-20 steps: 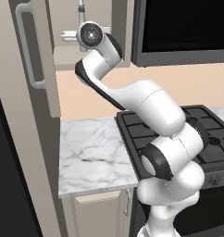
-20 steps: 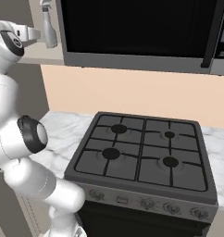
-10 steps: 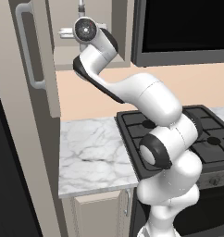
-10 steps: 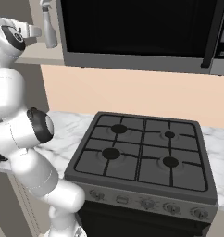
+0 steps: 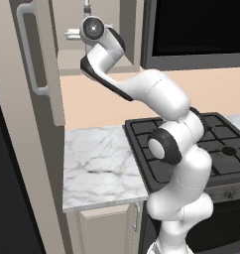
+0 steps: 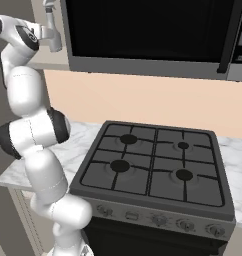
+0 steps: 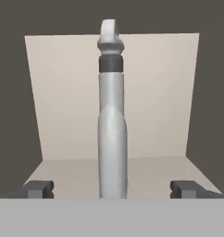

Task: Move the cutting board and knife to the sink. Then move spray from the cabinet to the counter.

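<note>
Inside the beige wall cabinet (image 7: 146, 97), a tall slim matte-grey spray bottle (image 7: 112, 134) stands upright between the wide-open, empty two-finger gripper (image 7: 111, 189).

The arm reaches high up and away from the base, wrist level, gripper (image 7: 112, 187) spread wide, fingertips (image 7: 38, 189) far apart, holding nothing.

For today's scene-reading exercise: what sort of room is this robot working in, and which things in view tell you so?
Almost certainly a kitchen. A black gas stovetop sits in a white marble counter, a black-fronted microwave hangs above it, and a beige wall cabinet stands open with a grey spray on its shelf.
</note>
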